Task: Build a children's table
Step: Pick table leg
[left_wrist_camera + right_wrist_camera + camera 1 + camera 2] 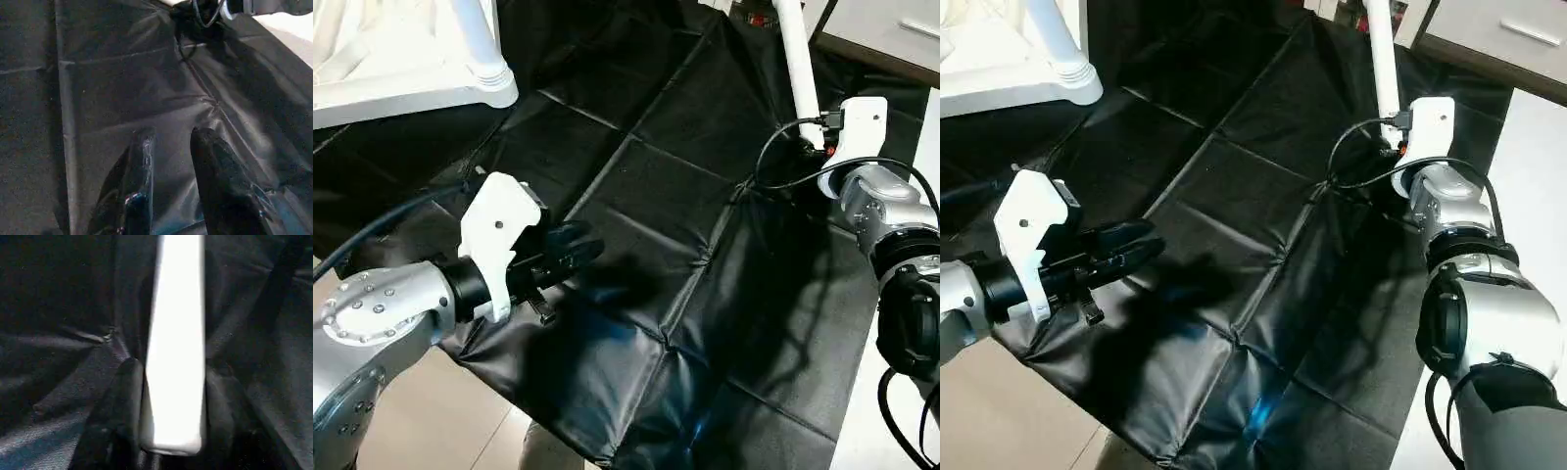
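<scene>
The white tabletop [382,83] lies upside down at the far left, and one white leg [478,34] stands in its round corner socket [494,83]. A second white leg [798,59] is held above the black cover at the far right. My right gripper [813,139] is at this leg's near end. In the right wrist view its black fingers [124,396] press against both sides of the leg [176,347]. My left gripper [579,247] hovers over the cover's near left part. Its fingers [142,161] are apart with nothing between them.
The work table's black cover [685,225] is creased, and its near edge hangs over a tiled floor [431,411]. A black cable [778,166] loops from my right wrist. A pale cabinet [1508,34] stands beyond the far right corner.
</scene>
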Robot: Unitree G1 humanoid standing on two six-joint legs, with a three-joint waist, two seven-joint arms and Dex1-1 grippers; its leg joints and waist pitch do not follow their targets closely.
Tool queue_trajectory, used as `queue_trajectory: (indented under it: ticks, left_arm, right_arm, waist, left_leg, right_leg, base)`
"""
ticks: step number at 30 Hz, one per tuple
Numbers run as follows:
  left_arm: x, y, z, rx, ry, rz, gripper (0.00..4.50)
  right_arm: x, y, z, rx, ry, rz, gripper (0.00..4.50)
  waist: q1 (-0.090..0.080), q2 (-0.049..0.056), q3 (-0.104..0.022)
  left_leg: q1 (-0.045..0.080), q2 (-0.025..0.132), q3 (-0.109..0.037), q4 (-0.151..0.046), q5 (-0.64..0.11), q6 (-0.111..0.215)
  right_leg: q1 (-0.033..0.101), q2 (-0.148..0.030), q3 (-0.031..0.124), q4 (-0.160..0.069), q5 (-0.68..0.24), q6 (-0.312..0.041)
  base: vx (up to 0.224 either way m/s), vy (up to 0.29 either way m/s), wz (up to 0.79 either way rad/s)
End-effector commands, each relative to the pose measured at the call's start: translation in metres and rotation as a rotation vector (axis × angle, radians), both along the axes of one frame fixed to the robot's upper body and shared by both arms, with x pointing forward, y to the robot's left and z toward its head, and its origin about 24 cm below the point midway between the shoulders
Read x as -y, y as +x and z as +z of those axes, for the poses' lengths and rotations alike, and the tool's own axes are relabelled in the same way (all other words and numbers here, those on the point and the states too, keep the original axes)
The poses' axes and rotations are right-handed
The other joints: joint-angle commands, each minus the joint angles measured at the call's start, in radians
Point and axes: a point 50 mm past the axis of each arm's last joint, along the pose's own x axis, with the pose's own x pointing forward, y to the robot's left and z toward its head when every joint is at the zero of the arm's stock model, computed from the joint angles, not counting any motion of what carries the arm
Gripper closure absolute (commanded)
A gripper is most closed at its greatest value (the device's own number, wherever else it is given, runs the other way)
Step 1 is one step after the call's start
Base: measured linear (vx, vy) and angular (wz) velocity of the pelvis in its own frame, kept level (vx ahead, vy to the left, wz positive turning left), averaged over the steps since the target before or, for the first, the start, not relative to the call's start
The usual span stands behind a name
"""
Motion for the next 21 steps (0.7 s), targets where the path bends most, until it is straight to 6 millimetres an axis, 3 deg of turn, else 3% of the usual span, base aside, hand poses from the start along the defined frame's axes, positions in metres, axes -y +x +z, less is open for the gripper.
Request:
queue_trajectory:
  ticks: [1, 2, 6, 8, 9, 13, 14, 16, 17, 18, 21]
  left_arm:
    - [-0.001, 0.000, -0.002, 0.010, -0.003, 0.014, 3.10]
    - [-0.002, 0.002, -0.004, 0.016, -0.010, 0.031, 3.10]
    - [-0.002, 0.007, -0.012, 0.028, -0.029, 0.073, 3.10]
    - [-0.001, 0.008, -0.013, 0.029, -0.031, 0.073, 3.10]
    - [0.002, 0.010, -0.017, 0.037, -0.045, 0.079, 3.10]
    - [0.004, 0.014, -0.022, 0.043, -0.062, 0.086, 3.10]
    - [0.004, 0.015, -0.023, 0.046, -0.062, 0.090, 3.10]
    - [0.005, 0.017, -0.028, 0.052, -0.074, 0.106, 3.10]
    - [0.005, 0.018, -0.032, 0.049, -0.074, 0.111, 3.10]
    - [0.005, 0.017, -0.036, 0.044, -0.062, 0.109, 3.10]
    - [0.003, 0.018, -0.045, 0.034, -0.046, 0.131, 3.10]
  right_arm:
    - [0.004, -0.004, -0.009, -0.029, 0.013, -0.008, 3.22]
    - [0.006, -0.004, -0.008, -0.011, 0.024, -0.011, 3.26]
    - [0.010, -0.005, -0.003, 0.040, 0.060, -0.012, 3.30]
    - [0.010, -0.005, -0.003, 0.049, 0.071, -0.009, 3.31]
    - [0.013, -0.006, 0.000, 0.081, 0.099, 0.009, 3.31]
    - [0.014, -0.008, 0.001, 0.118, 0.138, 0.036, 3.31]
    - [0.013, -0.008, 0.001, 0.127, 0.135, 0.056, 3.31]
    - [0.010, -0.010, -0.002, 0.144, 0.165, 0.096, 3.31]
    - [0.005, -0.011, -0.008, 0.141, 0.171, 0.128, 3.31]
    - [0.001, -0.012, -0.013, 0.136, 0.158, 0.169, 3.31]
    - [-0.011, -0.020, -0.028, 0.142, 0.146, 0.277, 3.31]
  waist:
    - [0.000, -0.006, -0.101]
    - [-0.003, -0.013, -0.108]
    - [-0.008, -0.018, -0.129]
    - [-0.008, -0.016, -0.133]
    - [-0.010, -0.021, -0.145]
    - [-0.009, -0.019, -0.151]
    - [-0.010, -0.021, -0.160]
    - [-0.011, -0.019, -0.174]
    - [-0.013, -0.020, -0.171]
    - [-0.013, -0.019, -0.183]
    - [-0.016, -0.019, -0.199]
  left_leg:
    - [0.033, 0.018, 0.005, -0.043, 0.100, 0.182]
    - [0.035, 0.018, 0.007, -0.041, 0.105, 0.185]
    - [0.032, 0.018, 0.010, -0.032, 0.118, 0.203]
    - [0.032, 0.018, 0.010, -0.029, 0.120, 0.211]
    - [0.033, 0.020, 0.012, -0.025, 0.095, 0.208]
    - [0.030, 0.022, 0.013, -0.021, 0.048, 0.188]
    - [0.030, 0.022, 0.013, -0.019, 0.042, 0.183]
    - [0.027, 0.019, 0.011, -0.013, 0.024, 0.164]
    - [0.023, 0.019, 0.012, -0.013, 0.009, 0.164]
    - [0.026, 0.019, 0.011, -0.011, 0.014, 0.160]
    - [0.027, 0.022, 0.010, -0.013, 0.002, 0.167]
  right_leg:
    - [0.089, -0.047, 0.028, -0.029, 0.165, -0.391]
    - [0.092, -0.046, 0.029, -0.028, 0.170, -0.391]
    - [0.096, -0.046, 0.029, -0.020, 0.182, -0.386]
    - [0.093, -0.045, 0.028, -0.018, 0.176, -0.387]
    - [0.095, -0.047, 0.029, -0.017, 0.146, -0.386]
    - [0.093, -0.048, 0.028, -0.019, 0.078, -0.377]
    - [0.096, -0.048, 0.028, -0.017, 0.070, -0.376]
    - [0.101, -0.048, 0.028, -0.016, 0.039, -0.366]
    - [0.099, -0.049, 0.029, -0.020, 0.026, -0.355]
    - [0.103, -0.050, 0.028, -0.016, 0.032, -0.354]
    - [0.098, -0.047, 0.026, -0.022, 0.013, -0.326]
  base:
    - [0.000, 0.000, 0.00]
    - [0.000, 0.000, 0.00]
    - [0.000, 0.000, 0.00]
    - [0.000, 0.000, 0.00]
    - [0.000, 0.000, 0.00]
    - [0.000, 0.000, 0.00]
    - [0.000, 0.000, 0.00]
    - [0.000, 0.000, 0.00]
    - [0.000, 0.000, 0.00]
    - [0.000, 0.000, 0.00]
    - [0.000, 0.000, 0.00]
